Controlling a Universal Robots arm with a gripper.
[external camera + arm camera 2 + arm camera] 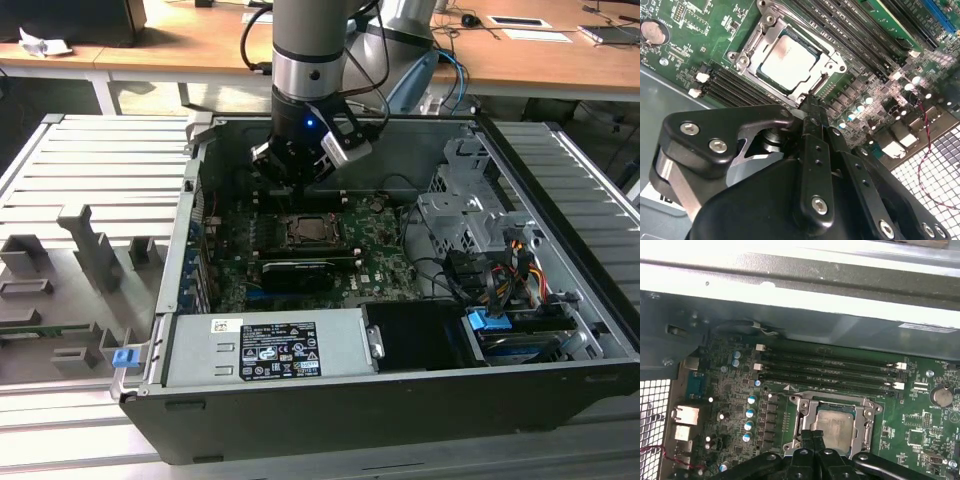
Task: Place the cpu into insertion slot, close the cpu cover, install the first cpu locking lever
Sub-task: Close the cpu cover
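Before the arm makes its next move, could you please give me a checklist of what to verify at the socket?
1. cpu lying flat in the insertion slot: ok.
2. cpu cover down around the cpu: ok.
3. gripper shut and holding nothing: ok.
4. Gripper tip touching the cover's edge: cannot tell.
5. Locking lever latched: cannot tell.

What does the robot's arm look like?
The arm is a fat silver-grey tube with a black section carrying a small blue light. Black cables loop beside it. The end effector is black, made of flat linked bars with shiny silver screws.
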